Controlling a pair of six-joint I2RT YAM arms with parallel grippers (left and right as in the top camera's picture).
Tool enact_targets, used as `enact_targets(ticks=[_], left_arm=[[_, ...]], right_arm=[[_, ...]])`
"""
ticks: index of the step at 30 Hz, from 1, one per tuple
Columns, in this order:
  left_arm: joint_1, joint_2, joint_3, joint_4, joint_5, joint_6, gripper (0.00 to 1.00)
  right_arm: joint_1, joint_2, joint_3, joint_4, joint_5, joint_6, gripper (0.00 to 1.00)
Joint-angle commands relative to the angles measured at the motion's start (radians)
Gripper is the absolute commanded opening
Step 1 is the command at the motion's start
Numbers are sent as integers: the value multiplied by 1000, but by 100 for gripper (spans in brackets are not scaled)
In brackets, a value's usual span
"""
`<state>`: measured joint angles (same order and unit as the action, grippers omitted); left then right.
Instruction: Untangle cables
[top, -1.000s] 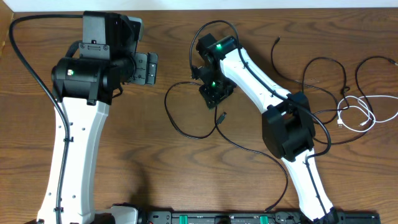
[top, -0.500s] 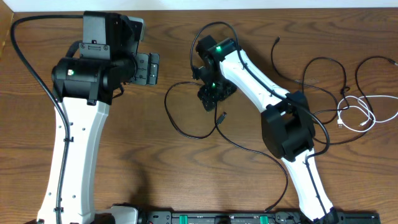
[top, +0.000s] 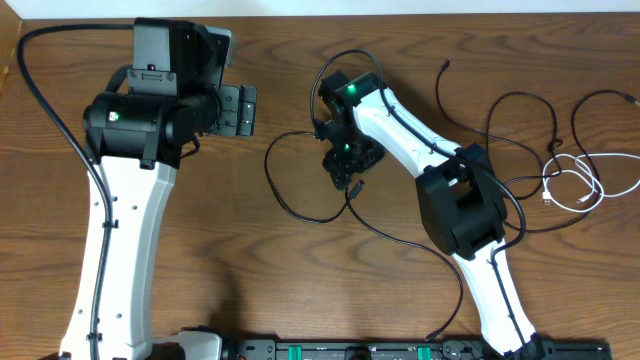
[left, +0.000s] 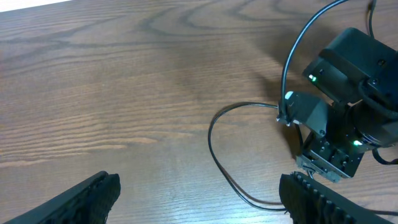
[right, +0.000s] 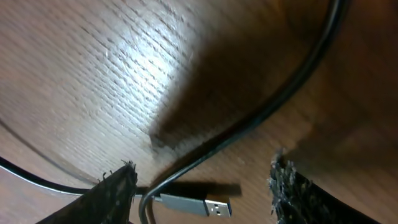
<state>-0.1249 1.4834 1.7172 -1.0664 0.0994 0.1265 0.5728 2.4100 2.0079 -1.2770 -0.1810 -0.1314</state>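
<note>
A thin black cable (top: 283, 203) loops across the middle of the table, and its USB plug end (top: 355, 188) lies just below my right gripper (top: 346, 174). In the right wrist view the open fingers (right: 202, 165) hang low over the wood with the silver USB plug (right: 200, 206) lying between them, untouched, and the black cable (right: 283, 98) curving past. My left gripper (top: 238, 108) is open and empty, well left of the loop. The left wrist view (left: 199, 182) shows the cable loop (left: 213, 144). More black cables (top: 520, 112) and one white cable (top: 583, 183) lie tangled at the right.
The right arm's elbow block (top: 462, 208) sits over part of a black cable. A black bar with green clips (top: 400, 350) runs along the front edge. The table's back edge (top: 320, 12) is behind both grippers.
My right gripper has shifted slightly toward the front of the table, closer to the USB plug. The left arm has not moved.
</note>
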Motion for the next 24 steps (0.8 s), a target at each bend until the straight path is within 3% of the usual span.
enact_targets(ticks=[1, 24], left_arm=[[4, 8, 5, -2, 6, -16, 87], [4, 8, 5, -1, 28, -12, 87]], right_arm=[[4, -2, -20, -14, 21, 30, 67], [63, -2, -136, -1, 21, 49, 68]])
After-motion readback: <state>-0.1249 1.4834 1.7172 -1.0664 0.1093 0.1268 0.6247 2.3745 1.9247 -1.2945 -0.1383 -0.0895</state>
